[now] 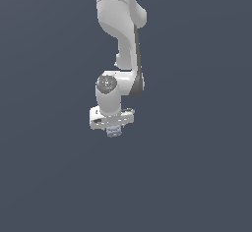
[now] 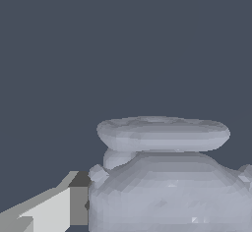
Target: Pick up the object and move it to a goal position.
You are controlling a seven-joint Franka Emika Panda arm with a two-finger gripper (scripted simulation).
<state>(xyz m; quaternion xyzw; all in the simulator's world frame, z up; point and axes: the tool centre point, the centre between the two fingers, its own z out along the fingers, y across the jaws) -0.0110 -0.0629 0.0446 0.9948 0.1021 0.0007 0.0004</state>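
- The object [image 1: 113, 131]: I read it as a small pale bluish-grey stub poking out directly beneath the gripper [image 1: 113, 128] in the exterior view. Only its lower part shows there; the rest is tucked up into the gripper's underside.
- In the wrist view the object [image 2: 167, 177] fills the near part of the picture: a wide ridged body, a narrower neck, then a flat disc-like band at its far end. Its surface looks opaque.
- One fingertip [image 2: 64, 206], white with a dark grey pad face, sits right against the side of the object's wide body. I see no gap between pad and object at that side.
- The opposite finger is outside the wrist picture, so I cannot confirm contact on that side.
- State of the gripper: fingers drawn in close about the object, which sits between them; I log it as clamped on the object.
- Nothing visible under the object in either view. The background is an even dark slate-blue, with no edge or shadow that I can make out, so I cannot tell whether the object rests on anything.
- The arm [image 1: 120, 34]: white links come down from the top of the exterior view, directly above the gripper; the wrist joint sits just over the gripper, which points downward.
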